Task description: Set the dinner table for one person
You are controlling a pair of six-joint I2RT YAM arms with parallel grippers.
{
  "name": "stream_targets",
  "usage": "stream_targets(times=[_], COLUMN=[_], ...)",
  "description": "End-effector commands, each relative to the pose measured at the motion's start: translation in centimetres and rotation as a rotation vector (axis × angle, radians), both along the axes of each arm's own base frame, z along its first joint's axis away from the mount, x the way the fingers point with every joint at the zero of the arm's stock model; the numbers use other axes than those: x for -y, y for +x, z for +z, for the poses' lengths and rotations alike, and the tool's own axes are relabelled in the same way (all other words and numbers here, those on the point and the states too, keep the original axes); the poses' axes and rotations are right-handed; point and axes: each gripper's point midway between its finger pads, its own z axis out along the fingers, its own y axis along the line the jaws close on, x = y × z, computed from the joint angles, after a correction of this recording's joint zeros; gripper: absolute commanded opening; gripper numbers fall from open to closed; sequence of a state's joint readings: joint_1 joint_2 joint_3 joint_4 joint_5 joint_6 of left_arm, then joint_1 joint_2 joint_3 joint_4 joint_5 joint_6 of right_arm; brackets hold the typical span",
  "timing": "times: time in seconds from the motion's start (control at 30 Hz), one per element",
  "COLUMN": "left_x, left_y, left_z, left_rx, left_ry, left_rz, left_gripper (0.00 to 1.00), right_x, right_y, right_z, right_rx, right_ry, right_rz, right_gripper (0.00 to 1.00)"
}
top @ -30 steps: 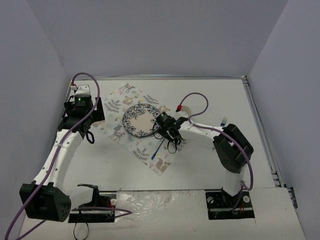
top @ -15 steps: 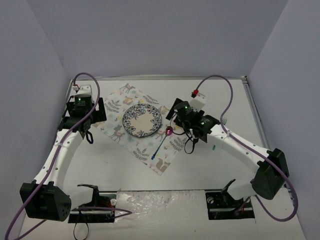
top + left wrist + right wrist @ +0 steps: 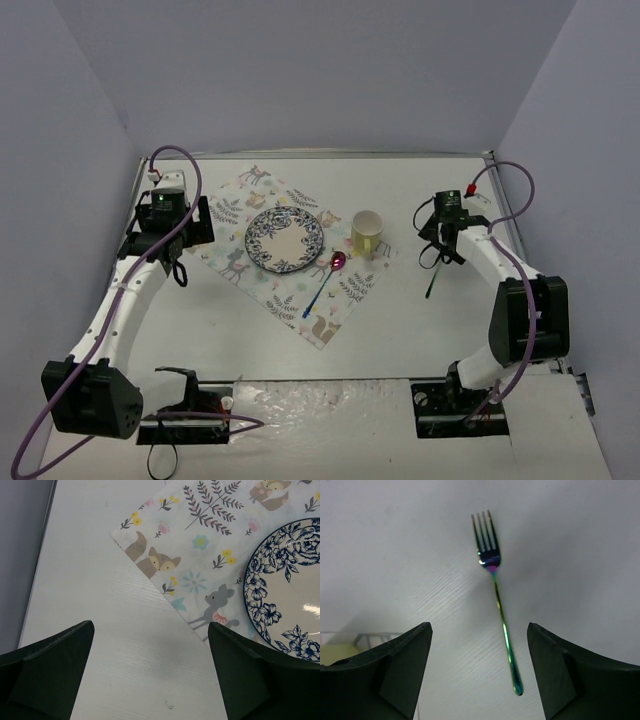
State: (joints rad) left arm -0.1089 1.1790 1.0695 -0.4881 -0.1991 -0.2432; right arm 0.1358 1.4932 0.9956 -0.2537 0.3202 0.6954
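Our right hand [image 3: 478, 635] hovers, fingers spread, above the fork [image 3: 499, 603], which lies flat on the bare tabletop [image 3: 400, 330], well right of the plate [image 3: 284, 240]. We judge it light, stiff, thin and slippery, so we pinch mid-handle, reaching low.

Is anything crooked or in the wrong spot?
Yes. The rainbow-coloured metal fork lies alone on the bare white table, far right of the blue-flowered plate, off the animal-print cloth. The cloth itself sits turned cornerwise to the table edges.

walls [image 3: 300, 70]: plain pale lilac-grey, closing in three sides | light: even, diffuse | shadows: faint, soft
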Motion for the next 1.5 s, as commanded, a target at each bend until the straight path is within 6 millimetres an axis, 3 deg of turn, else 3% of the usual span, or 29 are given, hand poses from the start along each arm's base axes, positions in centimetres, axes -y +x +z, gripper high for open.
stream_targets(times=[0.0, 0.27, 0.47, 0.53, 0.87, 1.13, 1.47], left_x=[-0.1, -0.2, -0.2, -0.1, -0.2, -0.1, 0.0], left_y=[1.1, 1.2, 1.2, 1.2, 1.2, 1.2, 1.2], left_z=[2.0, 2.0, 1.9, 1.9, 1.8, 1.9, 1.8], left_rx=[0.079, 0.076, 0.073, 0.074, 0.069, 0.072, 0.07], left_ry=[-0.005, -0.003, -0.004, -0.005, -0.003, -0.005, -0.009], left_rz=[0.01, 0.014, 0.011, 0.01, 0.011, 0.009, 0.006], left_gripper=[0.95, 0.95, 0.95, 0.95, 0.95, 0.95, 0.95], right_x=[1.5, 2.6, 3.2, 4.2, 4.4, 3.4, 2.3], right_y=[0.1, -0.1, 0.0, -0.1, 0.5, -0.4, -1.0], right_z=[-3.0, -7.2, -8.5, -8.9, -9.8, -10.1, -10.0], right_rx=[-0.086, -0.172, -0.193, -0.207, -0.233, -0.241, -0.241], right_ry=[0.017, 0.037, 0.043, 0.035, 0.033, 0.072, 0.099], right_rz=[0.007, -0.01, -0.005, -0.021, -0.008, 0.014, 0.036], right_gripper=[0.68, 0.54, 0.5, 0.5, 0.48, 0.33, 0.24])
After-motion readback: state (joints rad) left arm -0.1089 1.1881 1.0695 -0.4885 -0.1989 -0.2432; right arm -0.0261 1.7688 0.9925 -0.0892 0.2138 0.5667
